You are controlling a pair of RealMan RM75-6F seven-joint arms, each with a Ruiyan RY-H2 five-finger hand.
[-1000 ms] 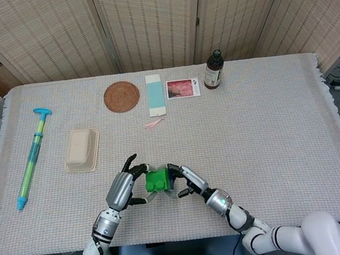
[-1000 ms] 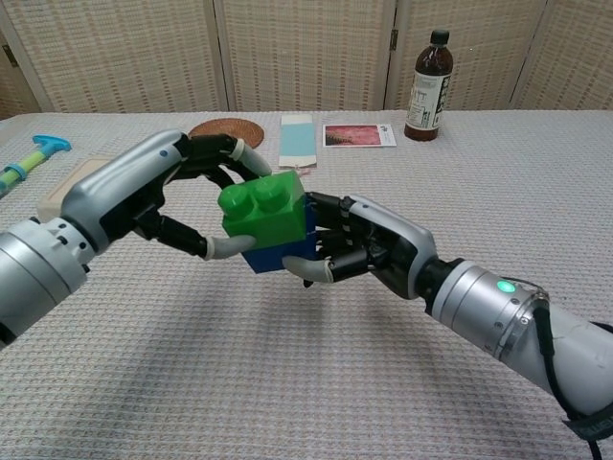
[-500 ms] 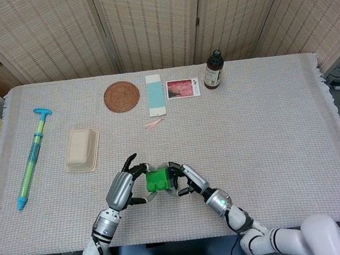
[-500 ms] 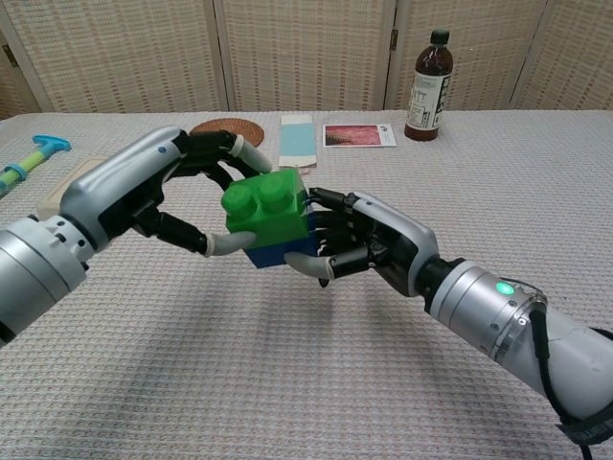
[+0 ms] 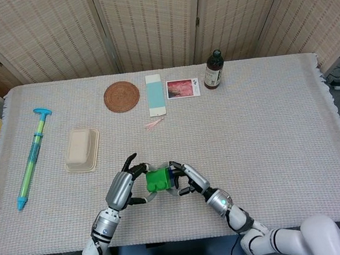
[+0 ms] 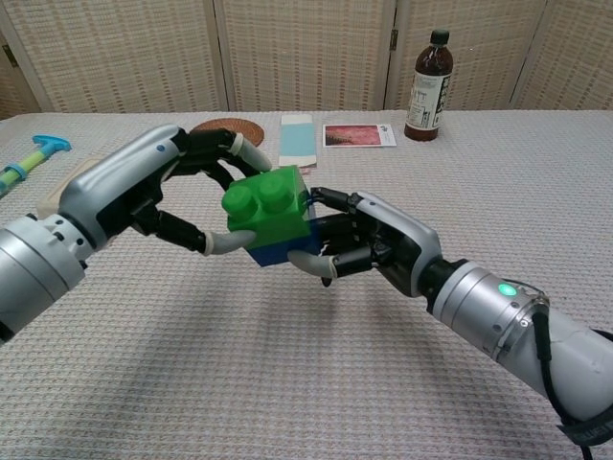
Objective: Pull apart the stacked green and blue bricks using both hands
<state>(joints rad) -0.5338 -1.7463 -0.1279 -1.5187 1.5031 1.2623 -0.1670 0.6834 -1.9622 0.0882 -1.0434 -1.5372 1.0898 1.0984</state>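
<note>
Midair, green brick (image 6: pixel 268 209) on blue brick (image 6: pixel 278 251), between left hand (image 6: pixel 158 192) and right hand (image 6: pixel 369 247)

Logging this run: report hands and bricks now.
Left hand grips green brick. Right hand grips blue brick beneath. Bricks joined, held above table. Nothing in the way.

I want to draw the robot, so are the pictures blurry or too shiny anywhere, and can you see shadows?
Chest view: sharp and evenly lit; the green brick shows soft shine on its studs, and a faint shadow lies on the table under the left hand and right hand. Head view: also clear, no glare, but everything looks small.
</note>
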